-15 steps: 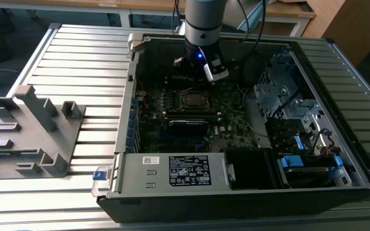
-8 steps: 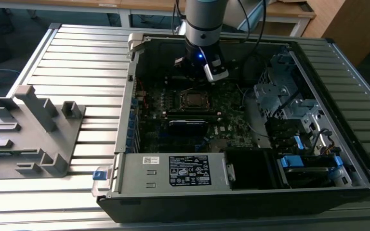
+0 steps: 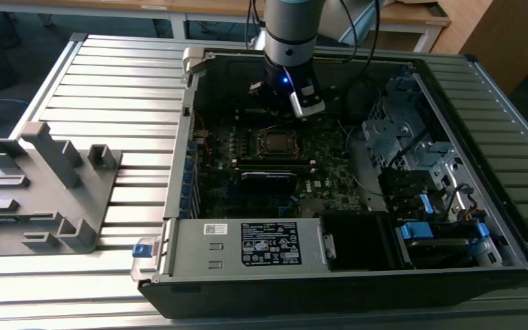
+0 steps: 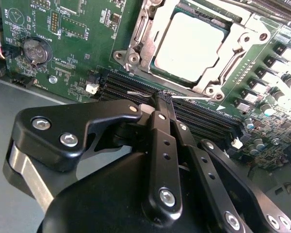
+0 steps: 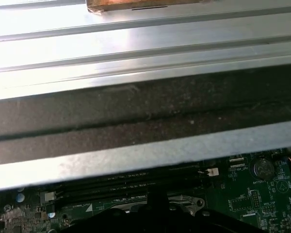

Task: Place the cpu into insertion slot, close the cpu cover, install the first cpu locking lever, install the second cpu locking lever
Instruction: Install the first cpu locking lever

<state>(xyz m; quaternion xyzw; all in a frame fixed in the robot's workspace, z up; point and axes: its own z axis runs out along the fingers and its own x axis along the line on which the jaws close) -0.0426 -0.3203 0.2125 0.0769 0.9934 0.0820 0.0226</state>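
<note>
The open computer case fills the centre and right of the exterior view, with the arm at top centre over its green motherboard. The gripper, fingers pressed together, hangs beside the insertion slot just above the frame's centre. There the cpu lies seated with the cpu cover flat around it, and a thin silver lever shows at the fingertips.

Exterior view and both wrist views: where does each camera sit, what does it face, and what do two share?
Exterior view: off-arm, looking down into the case; arm and gripper show.
Second wrist view: wrist-mounted, looking past the gripper at the cpu.
First wrist view: wrist-mounted, facing the case wall.
Both wrist views share the battery.
</note>
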